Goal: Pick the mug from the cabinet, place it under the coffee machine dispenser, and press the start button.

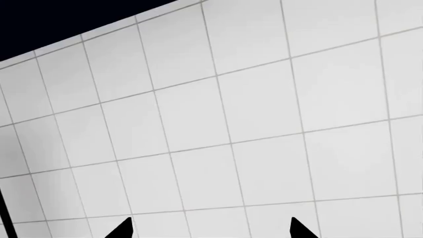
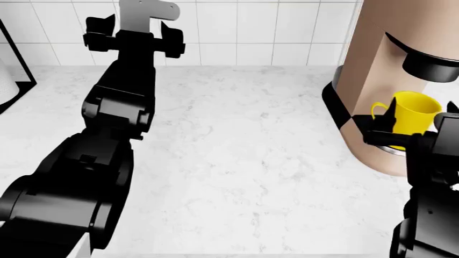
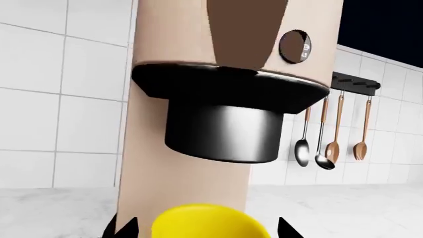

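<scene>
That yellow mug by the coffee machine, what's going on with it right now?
The right gripper has the yellow mug between its jaws at the beige coffee machine, just below the black dispenser. Whether it rests on the tray cannot be seen. The left gripper is open, raised toward the tiled wall, holding nothing.

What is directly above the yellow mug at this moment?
The black dispenser of the beige coffee machine hangs above the mug. The drip tray beneath it is mostly covered by the mug and the right claw.

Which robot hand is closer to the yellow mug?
The right gripper. It is right at the mug under the coffee machine dispenser, while the left gripper is far across the counter by the tiled wall.
</scene>
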